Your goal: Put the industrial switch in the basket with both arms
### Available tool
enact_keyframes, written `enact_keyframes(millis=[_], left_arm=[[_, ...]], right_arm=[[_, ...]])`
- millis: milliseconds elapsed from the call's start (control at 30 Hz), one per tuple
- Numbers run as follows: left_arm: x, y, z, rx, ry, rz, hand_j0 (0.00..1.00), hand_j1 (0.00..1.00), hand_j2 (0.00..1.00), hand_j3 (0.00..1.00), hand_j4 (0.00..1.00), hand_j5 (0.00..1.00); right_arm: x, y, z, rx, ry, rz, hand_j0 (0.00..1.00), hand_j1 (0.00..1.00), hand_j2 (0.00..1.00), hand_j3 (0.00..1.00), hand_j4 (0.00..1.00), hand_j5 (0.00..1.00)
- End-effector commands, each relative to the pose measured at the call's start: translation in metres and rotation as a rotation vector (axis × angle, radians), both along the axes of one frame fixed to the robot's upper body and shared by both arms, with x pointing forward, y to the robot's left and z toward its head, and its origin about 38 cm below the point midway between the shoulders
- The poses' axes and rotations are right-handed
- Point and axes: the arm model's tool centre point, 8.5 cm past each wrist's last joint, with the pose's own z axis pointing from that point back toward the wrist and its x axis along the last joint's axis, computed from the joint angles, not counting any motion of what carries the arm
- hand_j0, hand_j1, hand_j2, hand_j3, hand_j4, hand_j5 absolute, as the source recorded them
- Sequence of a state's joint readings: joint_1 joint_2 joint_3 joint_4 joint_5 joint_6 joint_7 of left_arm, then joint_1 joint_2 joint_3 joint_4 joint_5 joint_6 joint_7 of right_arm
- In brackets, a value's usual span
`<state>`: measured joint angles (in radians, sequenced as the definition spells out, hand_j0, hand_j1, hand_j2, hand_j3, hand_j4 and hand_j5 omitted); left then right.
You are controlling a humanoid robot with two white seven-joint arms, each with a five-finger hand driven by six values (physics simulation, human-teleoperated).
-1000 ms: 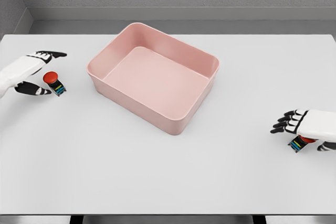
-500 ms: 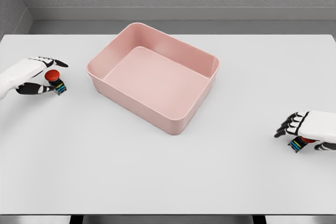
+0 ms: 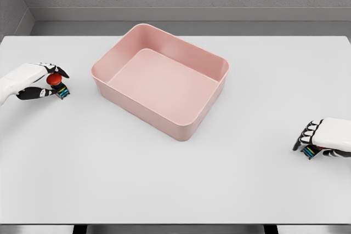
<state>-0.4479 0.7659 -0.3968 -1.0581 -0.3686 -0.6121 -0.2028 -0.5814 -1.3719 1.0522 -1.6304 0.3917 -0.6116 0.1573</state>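
Note:
A pink rectangular basket (image 3: 215, 60) sits turned at an angle in the middle of the white table (image 3: 109, 179). At the far left, my left hand (image 3: 50, 83) has its fingers closed around a small industrial switch (image 3: 56, 85) with a red button top and a blue base. At the far right, my right hand (image 3: 310, 138) is curled over a second switch (image 3: 310, 151); only its striped base shows under the fingers. Both switches sit low at the table surface, well away from the basket.
A grey wall runs behind the table's far edge. Open table surface lies between each hand and the basket and along the front.
The left fingers have closed in on the red-topped switch. My right hand has pulled slightly right and curled tighter over the second switch, hiding more of it.

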Motion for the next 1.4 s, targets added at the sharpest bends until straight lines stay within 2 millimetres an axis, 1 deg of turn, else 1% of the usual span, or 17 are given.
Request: enact_keyframes(millis=[0, 33, 67, 100, 500, 567, 633, 667, 867, 933, 1000, 1133, 1167, 1267, 1367], left_arm=[[0.000, 0.000, 0.002, -0.008, -0.005, 0.001, 0.55, 0.55, 0.55, 0.55, 0.55, 0.55], [0.000, -0.002, 0.004, -0.008, -0.008, -0.004, 0.55, 0.55, 0.55, 0.55, 0.55, 0.55], [0.001, -0.004, 0.007, -0.007, -0.018, -0.013, 0.52, 0.52, 0.52, 0.52, 0.52, 0.52], [0.001, -0.005, 0.008, -0.009, -0.020, -0.015, 0.50, 0.50, 0.50, 0.50, 0.50, 0.50], [0.000, -0.012, 0.013, -0.038, -0.034, -0.034, 0.50, 0.50, 0.50, 0.50, 0.50, 0.50], [0.000, -0.010, 0.015, -0.038, -0.038, -0.031, 0.50, 0.50, 0.50, 0.50, 0.50, 0.50], [0.000, -0.011, 0.017, -0.036, -0.042, -0.035, 0.50, 0.50, 0.50, 0.50, 0.50, 0.50], [-0.001, -0.007, 0.019, -0.028, -0.043, -0.030, 0.50, 0.50, 0.50, 0.50, 0.50, 0.50], [-0.003, -0.001, 0.025, -0.029, -0.045, -0.026, 0.51, 0.51, 0.51, 0.51, 0.51, 0.51], [-0.004, 0.006, 0.030, -0.031, -0.048, -0.017, 0.51, 0.51, 0.51, 0.51, 0.51, 0.51], [-0.005, 0.005, 0.035, -0.025, -0.058, -0.027, 0.51, 0.51, 0.51, 0.51, 0.51, 0.51], [-0.005, 0.009, 0.042, -0.028, -0.065, -0.022, 0.51, 0.51, 0.51, 0.51, 0.51, 0.51], [-0.005, 0.010, 0.043, -0.032, -0.067, -0.019, 0.51, 0.51, 0.51, 0.51, 0.51, 0.51], [-0.004, 0.014, 0.048, -0.032, -0.075, -0.014, 0.51, 0.51, 0.51, 0.51, 0.51, 0.51], [-0.003, 0.017, 0.055, -0.035, -0.092, -0.005, 0.51, 0.51, 0.51, 0.51, 0.51, 0.51]], right_arm=[[0.000, -0.001, 0.001, 0.002, 0.001, -0.004, 0.65, 0.65, 0.65, 0.65, 0.65, 0.65], [0.000, 0.000, 0.001, 0.003, 0.000, -0.003, 0.64, 0.64, 0.64, 0.64, 0.64, 0.64], [0.000, 0.000, 0.000, 0.003, 0.001, -0.003, 0.64, 0.64, 0.64, 0.64, 0.64, 0.64], [0.000, 0.000, 0.000, 0.003, 0.001, -0.003, 0.60, 0.60, 0.60, 0.60, 0.60, 0.60], [0.002, 0.000, 0.003, 0.008, -0.008, -0.004, 0.54, 0.54, 0.54, 0.54, 0.54, 0.54], [0.006, 0.000, 0.010, 0.013, -0.032, -0.007, 0.53, 0.53, 0.53, 0.53, 0.53, 0.53], [0.008, 0.000, 0.013, 0.015, -0.041, -0.008, 0.53, 0.53, 0.53, 0.53, 0.53, 0.53], [0.010, 0.001, 0.015, 0.017, -0.050, -0.008, 0.53, 0.53, 0.53, 0.53, 0.53, 0.53], [0.021, 0.009, 0.027, 0.042, -0.098, 0.002, 0.52, 0.52, 0.52, 0.52, 0.52, 0.52], [0.026, 0.010, 0.036, 0.048, -0.128, 0.001, 0.52, 0.52, 0.52, 0.52, 0.52, 0.52], [0.029, 0.013, 0.038, 0.058, -0.140, 0.006, 0.52, 0.52, 0.52, 0.52, 0.52, 0.52], [0.033, 0.017, 0.043, 0.068, -0.160, 0.011, 0.51, 0.51, 0.51, 0.51, 0.51, 0.51], [0.034, 0.017, 0.045, 0.068, -0.164, 0.012, 0.49, 0.49, 0.49, 0.49, 0.49, 0.49], [0.035, 0.017, 0.046, 0.069, -0.165, 0.012, 0.47, 0.47, 0.47, 0.47, 0.47, 0.47], [0.037, 0.022, 0.045, 0.082, -0.170, 0.020, 0.46, 0.46, 0.46, 0.46, 0.46, 0.46]])
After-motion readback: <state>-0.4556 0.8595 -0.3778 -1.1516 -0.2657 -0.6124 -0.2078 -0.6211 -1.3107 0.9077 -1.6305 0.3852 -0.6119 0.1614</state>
